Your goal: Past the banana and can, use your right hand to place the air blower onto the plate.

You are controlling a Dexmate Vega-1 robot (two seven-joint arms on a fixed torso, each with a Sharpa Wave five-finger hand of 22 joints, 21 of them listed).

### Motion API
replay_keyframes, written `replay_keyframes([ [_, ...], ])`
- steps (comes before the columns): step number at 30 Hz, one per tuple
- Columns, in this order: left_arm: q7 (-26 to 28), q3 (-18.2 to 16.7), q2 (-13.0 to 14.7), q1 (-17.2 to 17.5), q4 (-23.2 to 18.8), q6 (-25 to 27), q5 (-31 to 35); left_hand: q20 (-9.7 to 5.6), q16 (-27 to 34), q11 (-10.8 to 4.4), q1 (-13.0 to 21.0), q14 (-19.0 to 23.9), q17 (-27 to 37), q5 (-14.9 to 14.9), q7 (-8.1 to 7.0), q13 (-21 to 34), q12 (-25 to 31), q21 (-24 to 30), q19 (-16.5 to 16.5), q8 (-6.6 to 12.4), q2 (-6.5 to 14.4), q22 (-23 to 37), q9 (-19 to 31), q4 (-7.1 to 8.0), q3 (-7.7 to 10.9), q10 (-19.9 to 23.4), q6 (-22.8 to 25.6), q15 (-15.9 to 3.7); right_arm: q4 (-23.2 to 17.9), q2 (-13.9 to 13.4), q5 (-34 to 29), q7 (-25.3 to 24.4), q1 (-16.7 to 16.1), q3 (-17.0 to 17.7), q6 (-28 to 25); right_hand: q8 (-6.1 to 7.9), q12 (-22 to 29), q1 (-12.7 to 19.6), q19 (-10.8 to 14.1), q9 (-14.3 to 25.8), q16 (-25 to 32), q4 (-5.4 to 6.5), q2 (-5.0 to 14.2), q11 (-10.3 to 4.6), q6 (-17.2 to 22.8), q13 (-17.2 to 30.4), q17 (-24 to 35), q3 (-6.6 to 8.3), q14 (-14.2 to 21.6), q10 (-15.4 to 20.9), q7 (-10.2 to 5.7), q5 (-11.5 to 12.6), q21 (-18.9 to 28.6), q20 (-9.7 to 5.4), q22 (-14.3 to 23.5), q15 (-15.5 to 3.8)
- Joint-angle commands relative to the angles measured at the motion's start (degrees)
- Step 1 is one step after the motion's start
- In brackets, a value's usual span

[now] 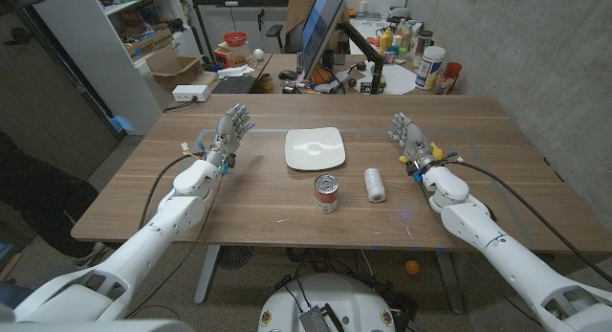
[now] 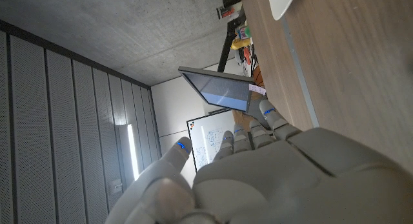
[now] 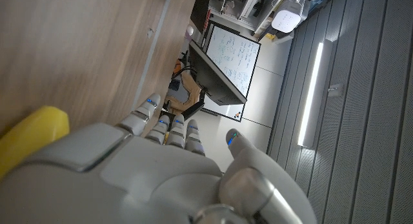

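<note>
Wood grain runs across the table (image 1: 258, 193), a brown rectangular top whose far edge meets a cluttered room. A white plate (image 1: 315, 147) with rounded corners lies near the middle of the top; nearer than it stand a can (image 1: 326, 194) with a red and white label and, just to its right, a white ribbed cylinder (image 1: 375, 185) lying on its side, which seems to be the air blower, apart from the plate and from both hands. The left hand (image 1: 229, 133) stands left of the plate, fingers apart and reaching toward the far side, holding nothing. The right hand (image 1: 411, 139) stands well right of the plate, fingers likewise spread and empty, with something small and yellow (image 1: 435, 150) just beside its wrist; the right wrist view shows a yellow shape (image 3: 29, 139) against the wood there, though whether it is the banana I cannot tell. Beyond the table a dark monitor (image 1: 320, 28) tilts on an arm, with a keyboard (image 1: 227, 84) and white power strip (image 1: 194, 91) to its left, shelves (image 1: 143, 21) further left, and bottles and jars (image 1: 430, 66) to the right by a grey concrete wall (image 1: 535, 45). Both wrist views catch a whiteboard (image 3: 232, 66) and a strip light (image 3: 311, 95) on slatted grey panelling.
</note>
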Motion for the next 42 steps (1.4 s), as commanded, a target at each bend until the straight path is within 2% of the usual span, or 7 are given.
replay_keyframes([
  [1,-11.2,-1.7,1.0,-2.0,7.3,-2.3,-3.5,0.27,0.3,-0.35,0.1,-0.4,0.2,0.4,-0.04,0.3,0.3,0.3,-0.2,0.23,5.6,0.2,0.3,0.07,0.46,0.1,-0.6,-0.03,-13.0,0.3,-5.2,-11.6,-5.4,-0.6,-3.7,0.44,0.3,0.3,0.6,0.1,0.4,-0.19,3.23,0.01,0.4,0.1,0.0,0.53,-0.5,0.5,-0.1,0.2,0.2,-2.37,0.3,-0.09],
  [9,-10.7,-1.6,0.4,-3.1,8.8,-3.0,-2.9,0.33,0.3,-0.38,0.1,-0.4,0.2,0.4,-0.05,0.3,0.4,0.2,-0.2,0.24,5.6,0.2,0.3,0.05,0.44,0.2,-0.5,0.0,-8.3,0.9,-5.3,-8.4,-2.0,-1.2,-1.1,1.22,1.1,1.0,2.2,0.2,0.9,-1.07,2.97,0.77,2.8,0.1,-0.2,0.62,1.5,3.0,0.4,0.3,0.8,-1.43,0.3,0.66],
  [14,-10.4,-1.6,-0.5,-3.6,9.5,-4.0,-2.8,0.79,0.4,-0.12,0.1,-0.3,0.2,0.4,-0.25,0.3,0.4,0.2,-0.2,0.34,5.6,0.2,0.3,0.02,0.41,0.3,-0.3,0.25,-5.6,0.2,-5.7,-6.1,0.7,-1.2,0.0,3.4,2.1,4.3,6.3,0.7,1.7,-4.95,2.52,0.66,11.6,0.3,-0.5,1.27,7.5,8.2,0.0,0.0,1.7,1.51,0.4,3.1],
  [21,-7.8,-1.3,-0.6,-3.2,7.3,-3.7,-1.7,0.9,0.5,0.04,0.1,0.0,0.2,0.4,-0.17,0.3,0.5,0.2,0.0,0.55,5.7,0.2,0.3,0.0,0.44,0.6,0.3,0.39,-2.7,-1.5,-5.7,-1.4,3.8,-0.9,2.7,4.13,2.8,6.6,9.1,1.0,2.1,-7.64,2.09,0.03,15.7,0.4,-0.5,1.66,11.0,12.3,-0.32,-0.3,2.2,1.92,0.4,2.47],
  [31,-7.7,-0.1,-1.1,-3.1,5.6,-3.4,-1.1,0.91,0.5,0.18,0.1,0.2,0.2,0.4,-0.12,0.3,0.7,0.2,0.3,0.61,5.7,0.2,0.3,0.0,0.45,1.1,0.7,0.46,-5.6,-8.7,-7.8,3.1,4.3,1.2,3.2,3.74,2.6,7.2,9.9,0.9,2.0,-8.85,0.97,-0.11,15.9,0.4,-0.5,1.31,11.9,12.9,-0.72,-0.5,2.2,2.26,0.4,2.55],
  [35,-8.6,0.3,-1.7,-3.2,5.9,-3.4,-1.4,0.89,0.5,0.23,0.1,0.3,0.2,0.4,-0.11,0.3,0.6,0.2,0.3,0.6,5.7,0.2,0.3,-0.01,0.45,1.0,0.7,0.49,-7.3,-10.7,-8.1,2.9,2.6,3.2,4.8,3.51,2.5,7.6,10.7,0.9,2.1,-9.49,0.57,0.03,16.0,0.4,-0.5,1.17,12.9,13.2,-0.85,-0.5,2.4,2.97,0.4,2.89],
  [42,-9.6,0.5,-2.0,-3.0,5.6,-4.1,-1.7,0.91,0.5,0.24,0.1,0.3,0.2,0.4,-0.08,0.3,0.6,0.2,0.3,0.56,5.7,0.2,0.3,-0.01,0.45,1.0,0.7,0.52,-13.5,-17.5,-11.2,1.8,-2.1,7.3,3.0,3.16,2.2,6.7,10.9,0.9,2.0,-9.56,-0.65,0.8,15.9,0.4,-0.3,0.19,13.1,13.2,-1.04,-0.7,2.2,3.2,0.4,3.13],
])
